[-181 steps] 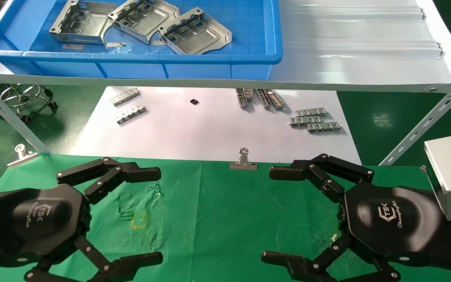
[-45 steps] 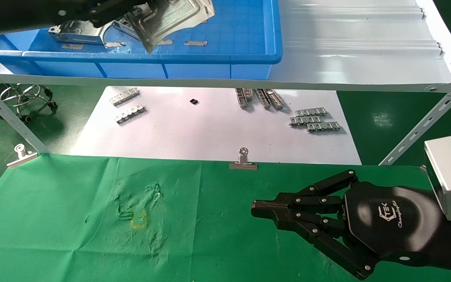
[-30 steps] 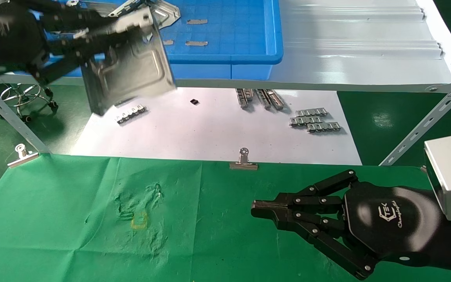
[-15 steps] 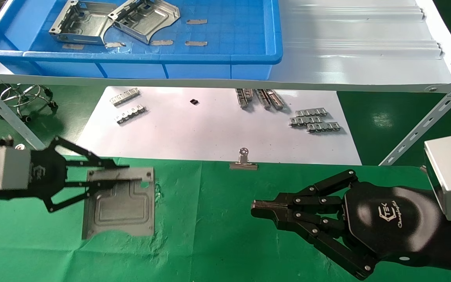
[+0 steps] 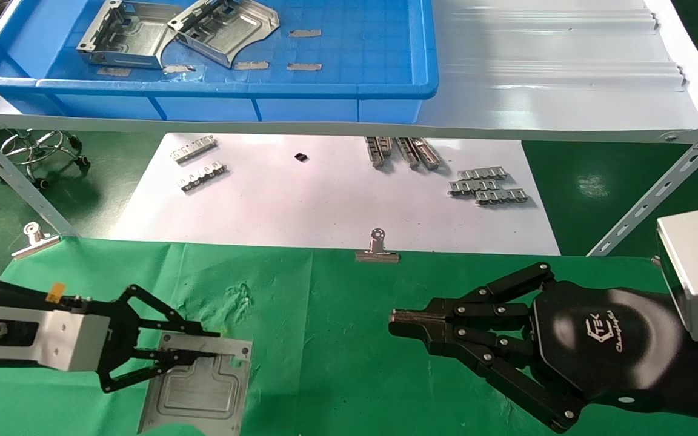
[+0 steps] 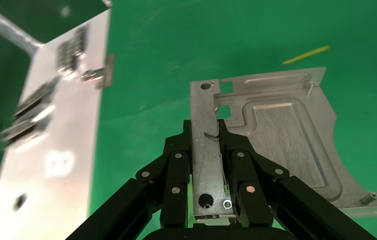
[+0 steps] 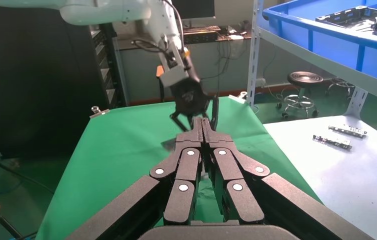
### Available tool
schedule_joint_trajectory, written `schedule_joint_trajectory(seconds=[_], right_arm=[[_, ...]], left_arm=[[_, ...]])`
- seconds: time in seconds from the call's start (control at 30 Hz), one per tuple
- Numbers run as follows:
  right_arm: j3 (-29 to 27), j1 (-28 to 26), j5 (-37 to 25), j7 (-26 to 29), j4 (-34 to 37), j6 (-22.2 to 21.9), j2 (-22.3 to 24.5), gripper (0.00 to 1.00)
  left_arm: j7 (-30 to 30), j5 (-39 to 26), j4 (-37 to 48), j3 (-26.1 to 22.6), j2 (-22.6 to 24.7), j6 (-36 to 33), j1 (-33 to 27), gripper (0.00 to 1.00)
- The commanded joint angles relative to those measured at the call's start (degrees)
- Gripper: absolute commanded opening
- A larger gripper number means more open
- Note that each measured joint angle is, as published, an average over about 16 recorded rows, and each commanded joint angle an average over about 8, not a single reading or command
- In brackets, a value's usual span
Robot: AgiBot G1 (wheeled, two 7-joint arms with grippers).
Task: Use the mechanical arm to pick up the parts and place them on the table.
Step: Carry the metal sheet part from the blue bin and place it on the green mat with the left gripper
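My left gripper point(image 5: 216, 343) is shut on the bent flange of a silver stamped part point(image 5: 203, 387). It holds the part low at the front left of the green-cloth table point(image 5: 325, 315); the plate lies flat on the cloth or just above it. In the left wrist view the fingers point(image 6: 179, 165) clamp the flange strip from both sides, and the embossed plate point(image 6: 276, 135) spreads beside them. Two more parts point(image 5: 122, 33) point(image 5: 225, 27) lie in the blue bin point(image 5: 203, 89) on the shelf. My right gripper point(image 5: 394, 324) is shut and empty over the cloth at the right.
A grey-white metal shelf point(image 5: 537, 79) carries the bin across the back, with slanted braces at both sides. A white sheet point(image 5: 325, 200) below it holds several small toothed strips point(image 5: 485, 186). Binder clips point(image 5: 377, 249) point(image 5: 34, 239) fasten the cloth's far edge.
My left arm took one part out of the blue bin and carried it down to the cloth, lower and nearer in the last half second. My right gripper shut early on and has stayed still.
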State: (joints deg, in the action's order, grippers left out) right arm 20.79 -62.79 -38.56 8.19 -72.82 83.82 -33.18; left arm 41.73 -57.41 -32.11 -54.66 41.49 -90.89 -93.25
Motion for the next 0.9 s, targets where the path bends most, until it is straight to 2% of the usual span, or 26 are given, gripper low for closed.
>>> schedule_joint_trajectory(seconds=[0.03,0.43,0.83,0.9], right_arm=[[0.00,0.00,0.00,0.00,0.00,0.00,0.00,0.00],[0.01,0.00,0.01,0.00,0.00,0.00,0.00,0.00],[0.02,0.00,0.01,-0.01,0.00,-0.01,0.01,0.00],[0.02,-0.01,0.01,-0.01,0.00,-0.01,0.01,0.00]], left_arm=[[0.84,0.38,0.66,-1.13,0.89,-0.07,0.16,0.00],[6.09,0.55,10.37,-4.37,4.68,1.09,-0.58,0.00],[11.77,0.54,19.59,-4.41,8.32,4.12,-0.20,0.00],[12.72,0.58,20.77,-4.33,8.90,4.84,-0.06,0.08]])
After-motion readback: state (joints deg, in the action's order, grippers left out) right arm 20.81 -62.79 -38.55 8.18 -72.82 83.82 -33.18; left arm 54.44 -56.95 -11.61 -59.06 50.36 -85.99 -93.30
